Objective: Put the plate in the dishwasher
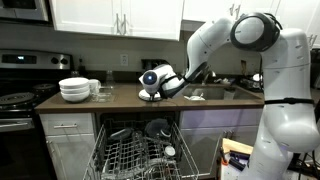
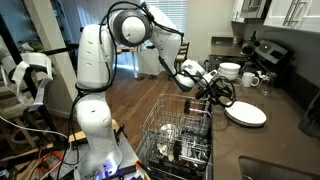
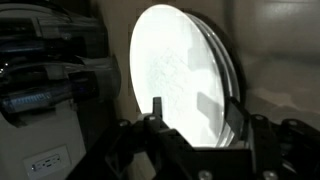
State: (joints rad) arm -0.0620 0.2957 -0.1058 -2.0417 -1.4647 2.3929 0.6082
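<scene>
White rounded arm (image 2: 95,60) with dark joints, seemingly black end effector (image 2: 222,95)

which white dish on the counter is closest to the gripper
The flat white plate, right at the gripper; the stack of deep bowls stands farther off along the counter.

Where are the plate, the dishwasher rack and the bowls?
plate (image 2: 250,116), in an exterior view, on its flat top face.
dishwasher rack (image 1: 130,160), in an exterior view, on its wire tines.
bowls (image 1: 74,90), in an exterior view, on the stack's side.
</scene>
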